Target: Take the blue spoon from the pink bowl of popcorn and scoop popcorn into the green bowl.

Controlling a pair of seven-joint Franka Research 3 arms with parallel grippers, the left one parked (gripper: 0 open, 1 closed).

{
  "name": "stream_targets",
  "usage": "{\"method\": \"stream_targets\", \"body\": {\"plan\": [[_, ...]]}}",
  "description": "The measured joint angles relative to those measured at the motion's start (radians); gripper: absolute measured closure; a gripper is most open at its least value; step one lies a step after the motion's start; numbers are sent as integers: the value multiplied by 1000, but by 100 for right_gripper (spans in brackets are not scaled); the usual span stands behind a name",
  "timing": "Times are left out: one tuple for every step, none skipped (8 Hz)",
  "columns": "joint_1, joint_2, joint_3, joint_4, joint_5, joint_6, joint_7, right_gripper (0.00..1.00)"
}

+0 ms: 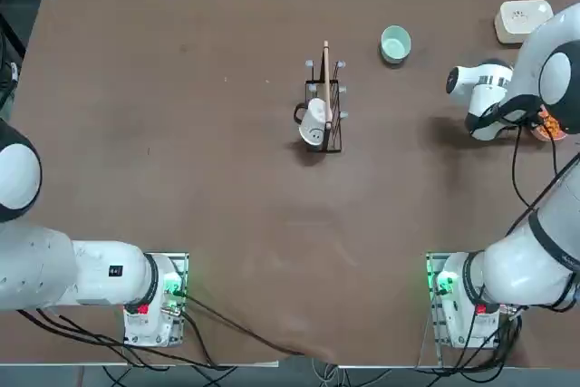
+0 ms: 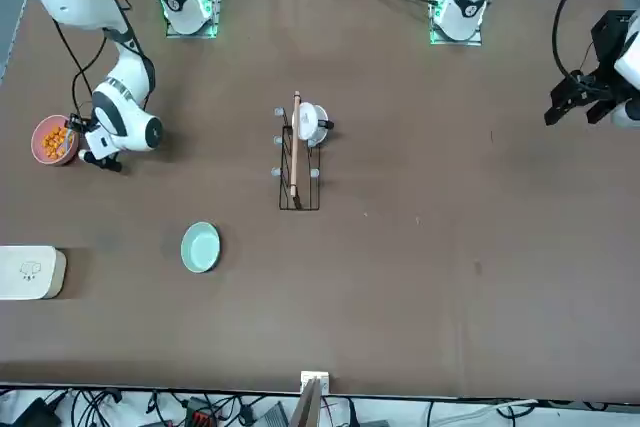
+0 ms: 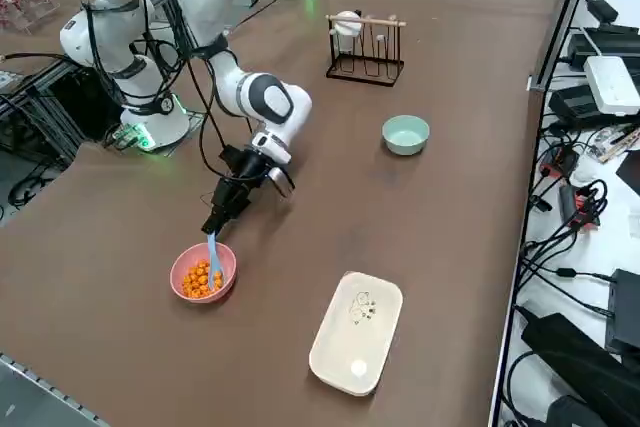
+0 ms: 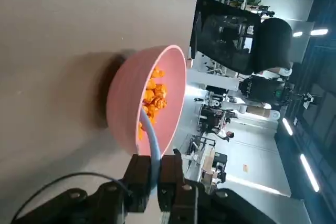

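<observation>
Right gripper [image 4: 153,174] clamped on blue spoon [image 4: 150,137] handle, bowl end buried in popcorn [image 3: 201,276] inside pink bowl [image 3: 183,267].

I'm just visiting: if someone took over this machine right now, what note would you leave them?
Right pincer: shut on the blue spoon, at the pink bowl's rim.
Spoon's scoop end sits in the popcorn, not lifted out.
Green bowl: empty, farther along the table, short of the mug rack.
Done: spoon gripped.
Left: lift a scoop, carry it over, tip it into the green bowl.
</observation>
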Motion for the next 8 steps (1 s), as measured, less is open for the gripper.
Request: {"method": "stream_targets", "body": {"plan": [[0,1,-1,1,0,-9,0,89],[0,3,-3,3,-3,-32,0,89],[0,4,-4,7,-9,-70,1,89],[0,4,-4,19,-10,-113,1,89],[2,4,-3,33,-10,-153,1,89],[5,4,-2,48,-10,-192,1,89],[13,4,0,64,-10,-218,1,89],[32,4,1,77,-6,-232,1,89]]}}
